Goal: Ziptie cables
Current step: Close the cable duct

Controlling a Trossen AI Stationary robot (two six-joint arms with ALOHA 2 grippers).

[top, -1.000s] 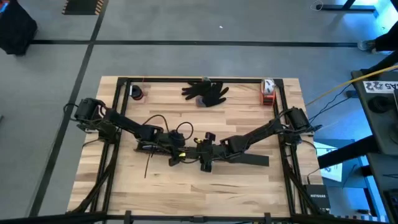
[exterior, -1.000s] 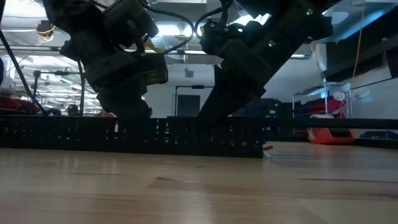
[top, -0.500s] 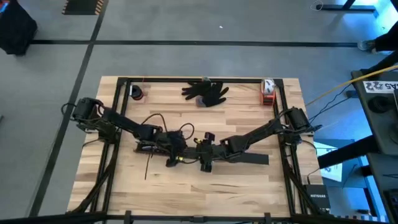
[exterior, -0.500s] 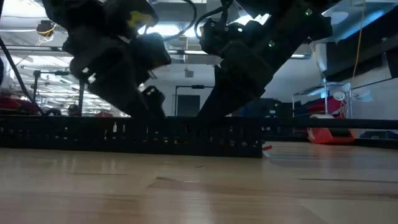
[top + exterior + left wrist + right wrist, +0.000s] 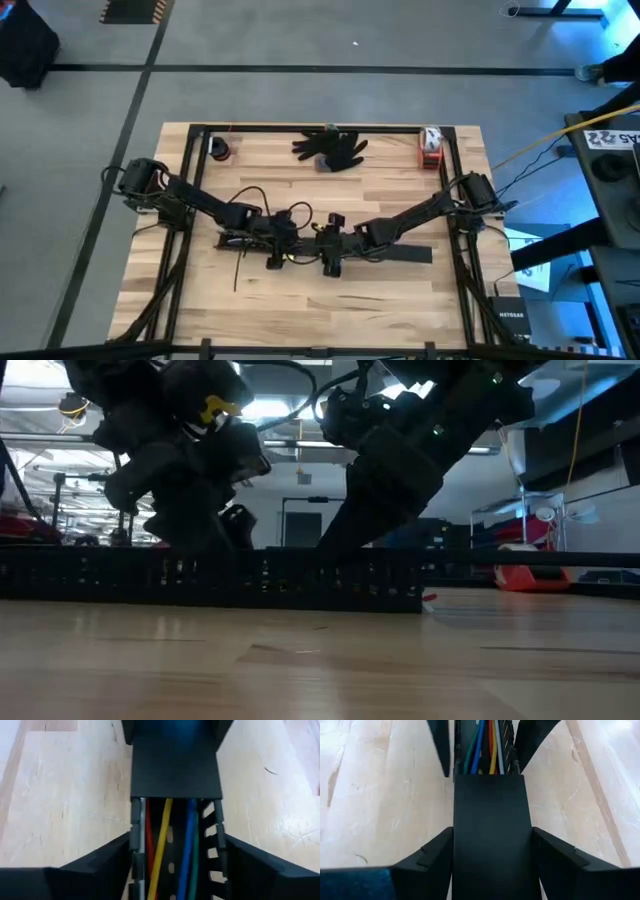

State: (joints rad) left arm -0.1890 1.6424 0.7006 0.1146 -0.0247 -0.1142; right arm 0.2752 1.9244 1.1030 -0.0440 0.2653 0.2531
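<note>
Since half a second ago we see the left gripper (image 5: pixel 272 238) shifted slightly along the black slotted duct (image 5: pixel 210 578) near the middle of the bench (image 5: pixel 330 300); in the low view its body now sits lower and further toward the picture's left, while the right gripper (image 5: pixel 330 245) has stayed put; the loose black cable loop (image 5: pixel 295 211) above the grippers looks a little changed in shape. The cables (image 5: pixel 167 845), smooth thin wires in red, yellow, blue and green plus a grey one, lie side by side inside the duct's channel, running under its flat matte black cover (image 5: pixel 492 830). The duct's walls are cut into regular comb-like slots. Each gripper's fingers straddle the duct, one finger on each side; we cannot tell whether they press on it. The bench is pale, jointed wood strips; a black glove (image 5: pixel 333 148) lies limp near its far edge.
</note>
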